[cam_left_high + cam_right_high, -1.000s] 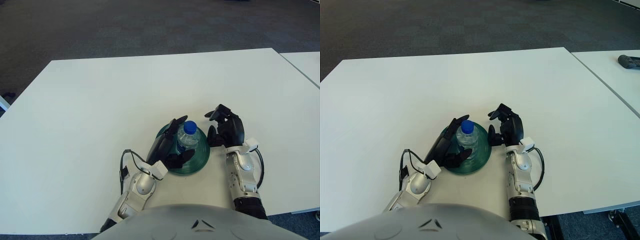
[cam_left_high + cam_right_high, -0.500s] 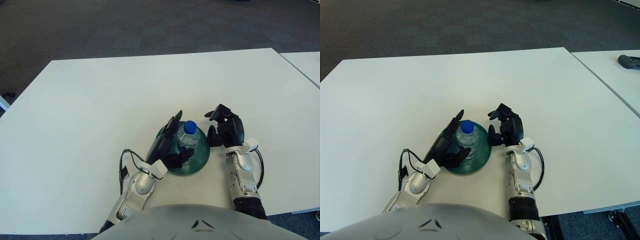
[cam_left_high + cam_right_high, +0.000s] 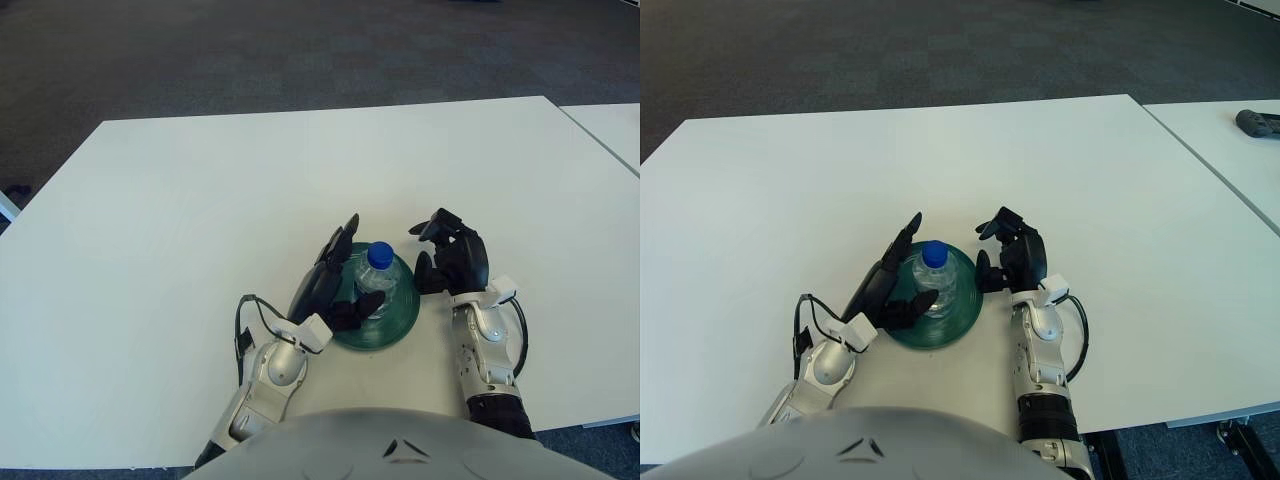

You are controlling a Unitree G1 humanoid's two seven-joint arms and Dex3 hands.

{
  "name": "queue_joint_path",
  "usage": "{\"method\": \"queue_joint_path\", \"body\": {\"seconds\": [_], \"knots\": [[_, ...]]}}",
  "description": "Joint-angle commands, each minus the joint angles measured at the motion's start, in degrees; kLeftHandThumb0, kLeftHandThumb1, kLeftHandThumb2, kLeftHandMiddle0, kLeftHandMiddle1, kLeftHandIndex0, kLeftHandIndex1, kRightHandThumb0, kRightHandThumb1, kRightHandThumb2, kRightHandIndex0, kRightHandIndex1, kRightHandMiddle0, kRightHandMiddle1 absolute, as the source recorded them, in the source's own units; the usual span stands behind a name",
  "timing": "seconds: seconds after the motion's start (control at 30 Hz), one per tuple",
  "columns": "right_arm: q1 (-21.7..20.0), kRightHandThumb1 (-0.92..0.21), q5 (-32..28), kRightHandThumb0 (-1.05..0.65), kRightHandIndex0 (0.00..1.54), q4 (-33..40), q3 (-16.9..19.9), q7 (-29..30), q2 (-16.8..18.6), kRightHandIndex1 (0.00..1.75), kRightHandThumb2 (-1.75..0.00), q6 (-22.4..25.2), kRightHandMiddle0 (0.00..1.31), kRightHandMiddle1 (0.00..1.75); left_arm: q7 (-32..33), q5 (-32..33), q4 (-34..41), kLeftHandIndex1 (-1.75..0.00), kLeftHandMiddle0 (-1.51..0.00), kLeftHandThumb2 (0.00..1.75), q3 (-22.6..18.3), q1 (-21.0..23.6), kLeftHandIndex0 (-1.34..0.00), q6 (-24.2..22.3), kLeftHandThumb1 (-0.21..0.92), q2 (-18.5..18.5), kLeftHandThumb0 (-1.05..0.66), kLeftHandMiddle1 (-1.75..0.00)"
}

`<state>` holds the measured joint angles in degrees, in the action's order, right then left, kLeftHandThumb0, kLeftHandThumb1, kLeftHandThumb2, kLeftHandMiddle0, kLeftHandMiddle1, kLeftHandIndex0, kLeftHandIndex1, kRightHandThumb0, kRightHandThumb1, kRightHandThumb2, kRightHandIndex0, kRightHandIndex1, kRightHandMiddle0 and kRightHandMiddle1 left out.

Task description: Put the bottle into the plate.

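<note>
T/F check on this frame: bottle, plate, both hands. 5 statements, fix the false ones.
1. The bottle stands upright on the green plate. True.
2. The bottle cap is red. False: it is blue.
3. The left hand grips the bottle tightly. False: its fingers are spread, beside the bottle on its left.
4. The right hand shows just right of the plate, holding nothing. True.
5. The plate sits at the table's far edge. False: it is near the robot's side.
</note>
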<state>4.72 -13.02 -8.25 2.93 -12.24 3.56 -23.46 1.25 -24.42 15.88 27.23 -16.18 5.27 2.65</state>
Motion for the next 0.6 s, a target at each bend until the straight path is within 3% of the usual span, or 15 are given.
{"method": "queue_joint_path", "body": {"seconds": [0.0,0.07,0.2,0.43,0.57], "knots": [[-0.69,0.16,-0.45,-0.01,0.91,0.40,0.23,-0.08,0.07,1.75,-1.73,-0.22,0.96,1.39,-0.97,-0.35,0.67,0.00,0.00,0.36,-0.97,0.54,0.00,-2.34,0.92,0.52,-1.05,0.00],[-0.66,0.16,-0.42,-0.01,0.91,0.47,0.24,0.05,0.16,1.75,-1.73,-0.21,0.95,1.40,-0.85,0.32,0.14,0.00,0.00,0.42,-2.26,0.32,0.00,-1.64,0.92,1.38,-1.05,0.00],[-0.61,0.17,-0.55,-0.01,0.91,0.62,0.30,0.00,0.14,1.75,-1.74,-0.10,0.95,1.42,-0.17,8.31,-8.23,0.00,0.00,0.61,-7.61,1.07,0.00,5.84,0.92,1.68,-1.05,0.00],[-0.71,0.16,-0.98,-0.01,0.91,0.39,0.73,-0.35,-0.17,1.75,-1.74,-0.06,0.94,1.43,3.95,13.75,-12.95,0.00,0.00,0.95,-11.41,3.12,0.00,6.34,0.92,-4.97,-1.02,0.00],[-0.91,0.16,-1.21,-0.01,0.91,-0.01,1.10,-0.49,-0.33,1.75,-1.74,-0.04,0.93,1.43,7.30,13.35,-16.56,0.00,0.00,1.06,-14.40,5.09,0.00,6.51,0.92,-6.09,-0.94,0.00]]}}
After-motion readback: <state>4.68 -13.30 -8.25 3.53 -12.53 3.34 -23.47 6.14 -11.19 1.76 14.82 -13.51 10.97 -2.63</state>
